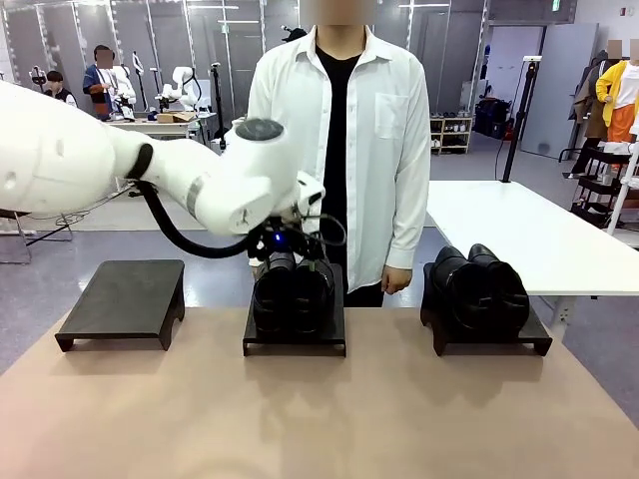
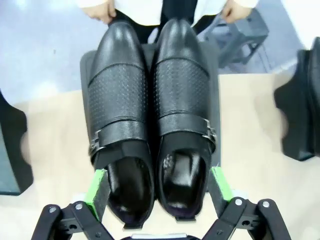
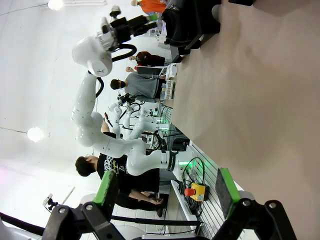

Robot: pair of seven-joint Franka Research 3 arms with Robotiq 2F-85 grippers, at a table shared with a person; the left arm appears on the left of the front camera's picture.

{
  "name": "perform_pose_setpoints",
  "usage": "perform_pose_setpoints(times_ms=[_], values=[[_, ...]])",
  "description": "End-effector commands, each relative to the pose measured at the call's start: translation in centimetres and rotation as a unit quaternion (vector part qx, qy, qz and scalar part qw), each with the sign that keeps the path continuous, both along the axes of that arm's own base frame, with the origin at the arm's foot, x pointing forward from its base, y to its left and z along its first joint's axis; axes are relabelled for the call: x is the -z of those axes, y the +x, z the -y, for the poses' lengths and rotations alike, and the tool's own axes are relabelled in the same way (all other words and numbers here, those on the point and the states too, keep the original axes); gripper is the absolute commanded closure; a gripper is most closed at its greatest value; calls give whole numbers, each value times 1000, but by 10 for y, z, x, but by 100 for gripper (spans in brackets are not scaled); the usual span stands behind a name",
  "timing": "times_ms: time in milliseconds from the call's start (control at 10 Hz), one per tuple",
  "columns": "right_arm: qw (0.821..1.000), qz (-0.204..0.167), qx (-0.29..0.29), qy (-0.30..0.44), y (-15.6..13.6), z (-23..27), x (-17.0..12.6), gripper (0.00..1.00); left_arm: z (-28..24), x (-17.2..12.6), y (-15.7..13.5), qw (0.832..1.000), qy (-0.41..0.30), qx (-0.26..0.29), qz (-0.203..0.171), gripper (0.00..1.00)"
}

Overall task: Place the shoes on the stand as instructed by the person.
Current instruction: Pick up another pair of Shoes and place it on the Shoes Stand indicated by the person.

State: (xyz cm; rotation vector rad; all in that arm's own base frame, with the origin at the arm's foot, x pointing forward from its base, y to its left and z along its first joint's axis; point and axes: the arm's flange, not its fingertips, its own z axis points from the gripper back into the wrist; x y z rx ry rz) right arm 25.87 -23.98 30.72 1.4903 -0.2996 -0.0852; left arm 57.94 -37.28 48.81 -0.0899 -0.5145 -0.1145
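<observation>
Shoes: one pair [image 2: 150, 125] on middle stand [image 1: 295, 337], frame centre, toes toward person [image 1: 339, 140] | second pair [image 1: 477, 287] on right stand; left stand [image 1: 125, 299] bare | your left gripper [image 2: 159, 187] spread wide, pads outside both heels, gripping nothing; pair's long axis runs straight away from it | right gripper [image 3: 165, 192] open, empty, well apart.

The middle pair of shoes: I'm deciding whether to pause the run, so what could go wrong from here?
The left gripper straddles both heels of the middle pair, fingers open. Closing could squeeze the shoes unevenly so one slips out. A careless lift might drag the stand or swing toward the nearby person.
</observation>
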Motion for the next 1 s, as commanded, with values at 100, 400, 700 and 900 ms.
perform_pose_setpoints(times_ms=[100, 400, 700, 900], values=[[1000, 3, 3, -5, -2, -3, -1, 0, -93, -54, -50, 991, -109, 29, -72, 0], [1000, 3, 3, -5, -2, -3, -1, 0, -190, -74, -115, 975, -195, 57, -93, 0], [1000, 3, 3, -5, -2, -3, -1, 0, -293, -67, -176, 944, -298, 109, -88, 0], [1000, 3, 3, -5, -2, -3, -1, 0, -357, -47, -208, 920, -367, 111, -80, 0]])
